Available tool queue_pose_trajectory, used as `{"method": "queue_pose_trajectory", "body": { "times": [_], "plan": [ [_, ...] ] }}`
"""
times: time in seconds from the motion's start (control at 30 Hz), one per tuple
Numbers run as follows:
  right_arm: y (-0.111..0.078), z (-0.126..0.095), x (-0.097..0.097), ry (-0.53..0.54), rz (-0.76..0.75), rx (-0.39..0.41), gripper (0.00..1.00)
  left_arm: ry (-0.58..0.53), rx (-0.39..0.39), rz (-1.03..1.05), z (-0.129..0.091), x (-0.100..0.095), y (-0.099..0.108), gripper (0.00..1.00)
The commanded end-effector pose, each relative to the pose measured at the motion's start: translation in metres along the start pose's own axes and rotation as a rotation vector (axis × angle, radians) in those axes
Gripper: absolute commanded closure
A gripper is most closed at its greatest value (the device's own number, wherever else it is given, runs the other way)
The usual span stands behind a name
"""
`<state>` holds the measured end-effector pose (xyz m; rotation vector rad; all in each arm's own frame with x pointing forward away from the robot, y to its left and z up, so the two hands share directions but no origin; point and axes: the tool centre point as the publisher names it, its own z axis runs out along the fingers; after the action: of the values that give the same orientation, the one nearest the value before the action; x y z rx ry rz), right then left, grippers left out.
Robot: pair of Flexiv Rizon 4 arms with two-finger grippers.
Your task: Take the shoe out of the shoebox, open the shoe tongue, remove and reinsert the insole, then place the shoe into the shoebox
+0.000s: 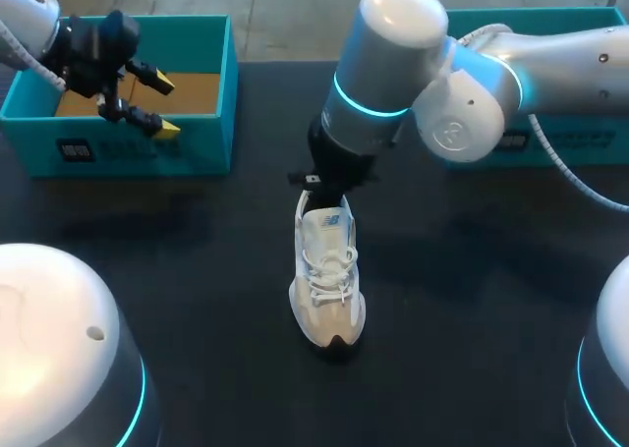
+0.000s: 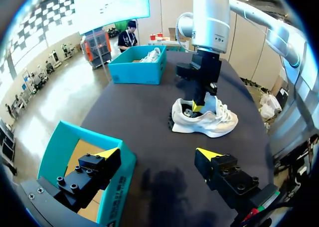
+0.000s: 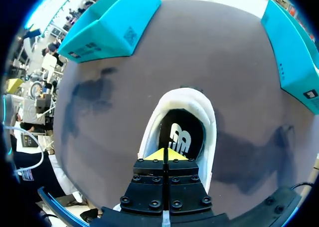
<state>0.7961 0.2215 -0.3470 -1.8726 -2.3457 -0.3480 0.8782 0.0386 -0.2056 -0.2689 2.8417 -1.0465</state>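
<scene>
While the shoe [image 1: 326, 280] is sitting upright on the table [image 1: 472, 300], already out of the shoebox [image 1: 197, 34], the right gripper [image 3: 164, 154] is hanging straight over the heel opening. Its fingers are pressed together, with the tips dipping just inside the collar. Right ahead of those fingers the insole [image 3: 180, 132] is lying flat inside the shoe, so I'm judging the insole step as not done yet. Whether the closed tips are pinching the tongue's edge or nothing at all is hard to say from this angle. The left gripper [image 2: 158, 153] is hovering well apart from the shoe, fingers spread wide and empty, one over the shoebox's wall, the other over bare table. So one step is looking finished, and the tongue, the insole and the return to the box are all remaining.
</scene>
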Motion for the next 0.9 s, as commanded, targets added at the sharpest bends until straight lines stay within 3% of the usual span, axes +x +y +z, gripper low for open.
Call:
{"method": "queue_pose_trajectory", "body": {
  "times": [0.03, 0.4, 0.63, 0.9],
  "plan": [
    [0.004, 0.003, 0.003, -0.023, 0.007, 0.023, 1.0, 0.019, -0.016, -0.004, -0.013, 0.002, -0.002, 0.0],
    [0.007, 0.008, 0.005, -0.092, 0.024, 0.093, 1.0, 0.081, -0.028, 0.014, -0.013, 0.018, -0.013, 0.0],
    [0.001, 0.009, 0.005, -0.099, 0.046, 0.099, 1.0, 0.065, -0.038, 0.105, -0.013, 0.038, -0.023, 0.0],
    [-0.003, 0.014, 0.005, -0.098, 0.062, 0.115, 1.0, 0.066, -0.039, 0.143, -0.013, 0.045, -0.027, 0.0]
  ]
}}
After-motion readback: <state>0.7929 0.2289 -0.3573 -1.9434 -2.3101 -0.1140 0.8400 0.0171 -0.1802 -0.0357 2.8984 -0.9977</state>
